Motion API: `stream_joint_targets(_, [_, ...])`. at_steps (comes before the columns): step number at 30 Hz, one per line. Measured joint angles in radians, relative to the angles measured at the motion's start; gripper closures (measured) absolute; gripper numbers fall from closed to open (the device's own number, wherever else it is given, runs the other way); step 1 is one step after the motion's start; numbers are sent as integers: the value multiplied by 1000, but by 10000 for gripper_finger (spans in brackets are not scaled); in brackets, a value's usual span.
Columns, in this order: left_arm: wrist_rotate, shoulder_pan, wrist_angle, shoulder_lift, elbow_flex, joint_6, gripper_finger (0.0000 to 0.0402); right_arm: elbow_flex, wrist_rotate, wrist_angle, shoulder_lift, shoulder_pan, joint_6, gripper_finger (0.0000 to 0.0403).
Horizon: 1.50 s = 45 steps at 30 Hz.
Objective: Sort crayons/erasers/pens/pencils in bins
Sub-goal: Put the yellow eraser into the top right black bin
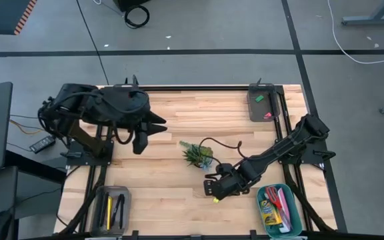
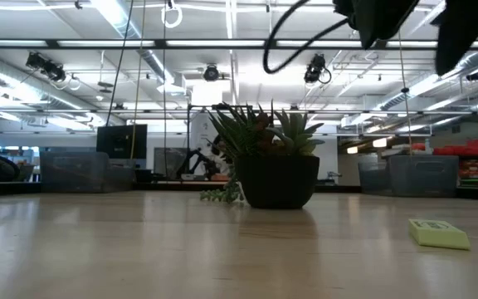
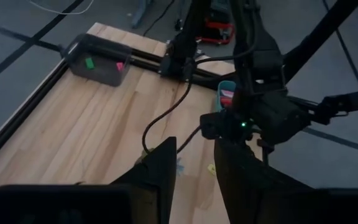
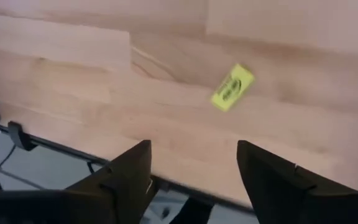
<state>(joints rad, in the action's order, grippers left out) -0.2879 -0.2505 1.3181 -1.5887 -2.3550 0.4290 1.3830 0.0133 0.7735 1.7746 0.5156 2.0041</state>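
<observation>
A yellow eraser (image 4: pixel 232 87) lies flat on the wooden table near its front edge; it also shows in the high view (image 1: pixel 215 198) and the low view (image 2: pixel 438 233). My right gripper (image 4: pixel 194 168) is open and hovers well above the eraser without touching it; in the high view it (image 1: pixel 212 189) is right of the table's middle. My left gripper (image 1: pixel 141 141) is open and empty, held above the far left of the table. A green eraser (image 1: pixel 259 98) and a pink eraser (image 1: pixel 268 115) lie in the dark grey bin (image 1: pixel 253 107) at the far right.
A potted spiky plant (image 1: pixel 197 155) stands mid-table, just beyond my right gripper. A grey bin (image 1: pixel 101 208) at the near left holds black pens and a yellow pencil. A teal bin (image 1: pixel 297 213) at the near right holds the crayon box (image 1: pixel 270 213) and red scissors.
</observation>
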Motion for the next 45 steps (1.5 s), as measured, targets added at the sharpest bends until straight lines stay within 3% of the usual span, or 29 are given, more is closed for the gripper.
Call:
stream_joint_targets(7, [1,-26,-33,5,0,-48,288,0,-64,5,21,-14,68,159])
stream_joint_targets(14, [2,-36,-89,5,0,-79,286,0,-165,-13,122,-39,65,161])
stream_joint_targets(45, [2,-143,-85,8,1,-48,299,1,-234,-75,291,-63,129,162])
